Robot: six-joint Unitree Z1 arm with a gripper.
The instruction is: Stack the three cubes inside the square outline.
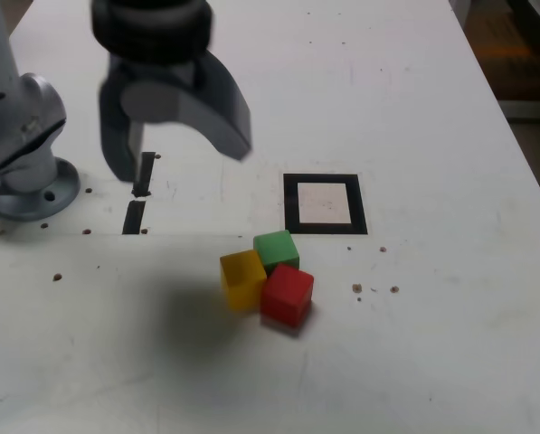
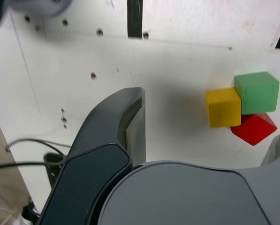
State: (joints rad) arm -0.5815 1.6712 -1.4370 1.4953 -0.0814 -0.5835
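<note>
The three cubes sit bunched together and touching on the white table: yellow (image 1: 242, 278), green (image 1: 277, 250) and red (image 1: 287, 295). The wrist view shows the yellow cube (image 2: 223, 107), the green cube (image 2: 256, 92) and the red cube (image 2: 253, 128). The square outline (image 1: 290, 204), a thick black border with a pale centre, lies just behind them and holds nothing. My gripper (image 1: 179, 161) hangs open in the air toward the exterior view's left, well apart from the cubes, with nothing between its fingers (image 2: 132, 119).
The arm's grey base (image 1: 25, 176) is bolted at the exterior view's left. Two short black strips (image 1: 144, 174) (image 1: 134, 217) lie beside it, under the gripper. Small dark holes dot the table. The table edge runs down the exterior view's right side.
</note>
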